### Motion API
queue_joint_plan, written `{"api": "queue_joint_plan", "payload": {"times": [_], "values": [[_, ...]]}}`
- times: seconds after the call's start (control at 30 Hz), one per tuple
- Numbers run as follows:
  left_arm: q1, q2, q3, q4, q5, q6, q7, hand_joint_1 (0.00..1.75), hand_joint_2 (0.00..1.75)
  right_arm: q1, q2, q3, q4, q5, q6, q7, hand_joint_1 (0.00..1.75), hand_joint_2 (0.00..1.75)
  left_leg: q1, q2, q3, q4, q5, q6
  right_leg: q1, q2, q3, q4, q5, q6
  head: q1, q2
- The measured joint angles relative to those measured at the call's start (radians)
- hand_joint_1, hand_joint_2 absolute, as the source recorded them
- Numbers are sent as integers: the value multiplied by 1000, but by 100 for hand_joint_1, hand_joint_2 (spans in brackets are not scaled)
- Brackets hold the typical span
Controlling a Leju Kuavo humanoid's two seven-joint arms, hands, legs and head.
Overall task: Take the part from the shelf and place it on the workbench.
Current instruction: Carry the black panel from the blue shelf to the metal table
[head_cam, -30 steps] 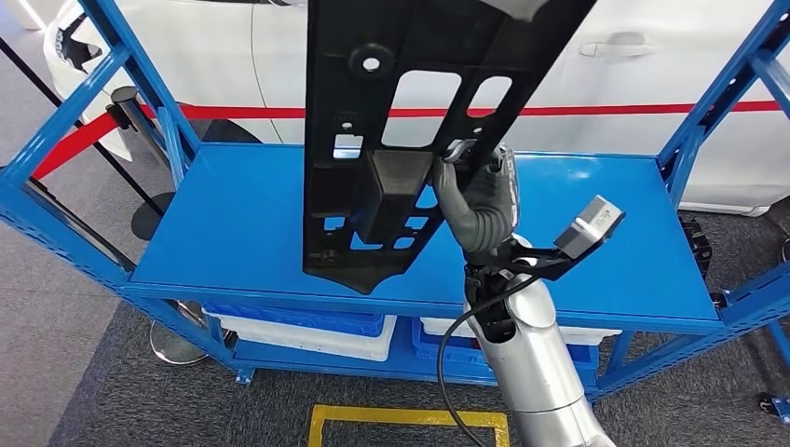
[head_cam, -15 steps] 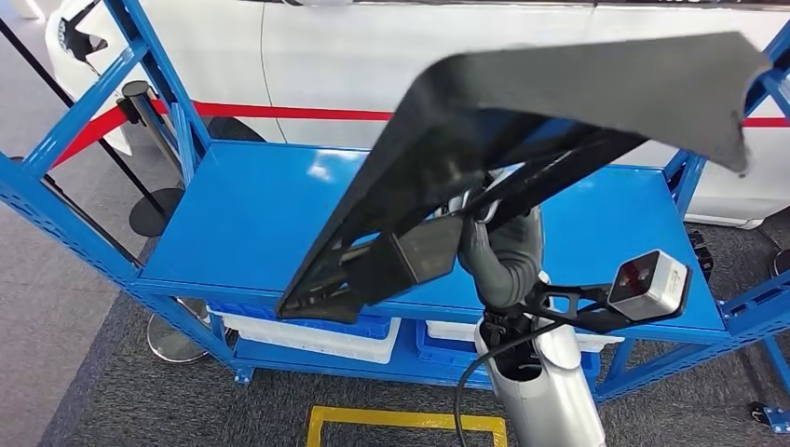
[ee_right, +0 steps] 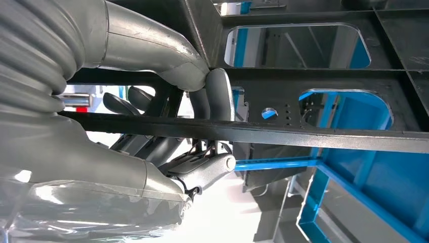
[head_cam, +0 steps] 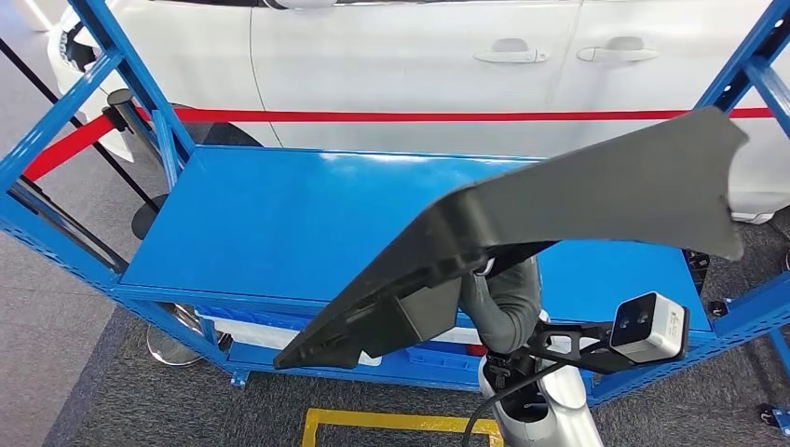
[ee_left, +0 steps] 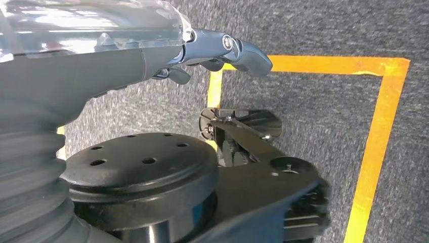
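the right hand grips the black plastic panel by an inner rib, fingers closed; carry it level, clear of the blue shelf uprights.

No text, label, brand, number or sign can be read in any of the views. The large black plastic panel, the blue metal shelf and the white car body behind it carry no legible marking. The yellow tape outline on the grey carpet floor is a plain line with no writing.
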Motion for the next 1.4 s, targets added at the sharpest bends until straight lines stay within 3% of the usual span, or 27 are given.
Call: {"api": "queue_joint_plan", "payload": {"times": [0.03,0.13,0.2,0.27,0.33,0.43,0.47,0.5,0.53,0.63,0.7,0.8,0.87,0.93,1.0,1.03,1.07,1.13,1.2,1.3,1.37,1.4], "values": [[0,0,1,0,2,-2,0,0,175,2,0,0,0,-2,-1,2,175,175,-2,0,13,-30,24,6,3,1,1,0,0,0,0,0],[-2,3,7,0,4,-7,0,0,175,3,0,1,-4,-7,-3,8,175,175,-15,3,109,-228,111,37,9,1,5,0,0,1,1,0],[-3,7,11,0,8,-8,1,0,175,4,0,2,-6,-11,-3,15,175,175,-25,6,132,-283,123,49,6,-1,4,-1,1,8,0,0],[-3,7,14,0,11,-9,1,0,175,5,-1,2,-7,-15,-3,19,175,175,-24,6,134,-293,132,52,5,-4,4,-2,3,18,-1,0],[-3,7,15,0,14,-10,0,0,175,5,-2,3,-8,-18,-2,19,175,175,-18,8,143,-313,145,57,8,-3,-6,24,-19,27,0,0],[-3,7,17,0,16,-12,-2,0,175,9,-5,3,-6,-23,-1,18,175,175,-15,11,142,-320,153,61,6,-2,-79,183,-107,37,1,0],[-2,7,18,0,15,-14,-5,0,175,12,-8,3,-5,-24,0,17,175,175,-15,11,139,-316,153,61,4,-2,-101,230,-123,39,1,0],[-1,7,19,0,15,-15,-7,0,175,14,-10,3,-3,-25,1,17,175,175,-15,11,137,-313,153,60,2,-2,-110,249,-121,42,1,0],[0,6,20,0,15,-17,-9,0,175,16,-11,3,-1,-26,2,17,175,175,-15,11,134,-308,152,59,-1,-3,-100,229,-101,44,1,0],[-1,5,21,0,15,-20,-13,0,175,15,-13,3,0,-30,3,17,175,175,-15,9,126,-288,144,47,-6,-3,-11,57,-24,42,1,0],[-2,5,21,0,13,-21,-15,0,175,15,-14,2,-2,-32,3,17,175,175,-18,8,118,-278,141,37,-3,0,8,11,-13,32,0,0],[-1,5,21,0,11,-23,-17,0,175,16,-14,0,-4,-34,2,18,175,175,-16,8,112,-272,138,22,-2,1,1,9,-2,12,0,0],[-1,5,21,0,11,-23,-18,0,175,16,-14,-1,-6,-34,2,18,175,175,-13,7,90,-218,92,12,-5,-1,-5,5,7,0,-1,0],[-1,5,21,0,11,-24,-18,0,175,18,-14,-2,-7,-33,2,18,175,175,-11,8,44,-94,15,4,-3,-3,-15,5,14,-6,-1,0],[0,5,21,0,10,-25,-19,0,175,21,-14,-3,-7,-31,2,18,175,175,-9,8,17,-6,-24,3,1,-4,-28,6,23,-7,-1,0],[0,5,21,0,9,-26,-20,0,175,22,-14,-3,-7,-29,2,17,175,175,-9,7,30,-15,-16,6,3,-4,-33,6,27,-7,-1,0],[-1,5,21,0,8,-27,-20,0,175,22,-14,-4,-7,-25,2,17,175,175,-10,7,62,-62,7,11,5,-3,-38,6,32,-6,-1,0],[-4,8,21,0,5,-31,-21,0,175,22,-14,-5,-10,-18,2,16,175,175,-16,8,150,-206,53,29,7,-3,-42,6,41,-3,0,0],[-8,12,21,0,3,-35,-23,0,175,22,-13,-7,-13,-15,2,16,175,175,-26,10,195,-289,72,44,4,-5,-43,4,50,7,-1,0],[-8,13,21,0,2,-38,-27,0,175,22,-13,-10,-15,-11,2,16,175,175,-29,12,193,-308,95,54,-1,-8,-41,-4,62,27,-2,0],[-7,13,21,0,2,-40,-28,0,175,23,-13,-12,-16,-9,2,16,175,175,-23,15,188,-325,121,62,0,-6,-55,25,26,37,-2,0],[-8,13,21,0,2,-41,-29,0,175,24,-13,-13,-16,-8,1,15,175,175,-21,16,181,-328,131,64,0,-4,-71,70,-15,41,-1,0]]}}
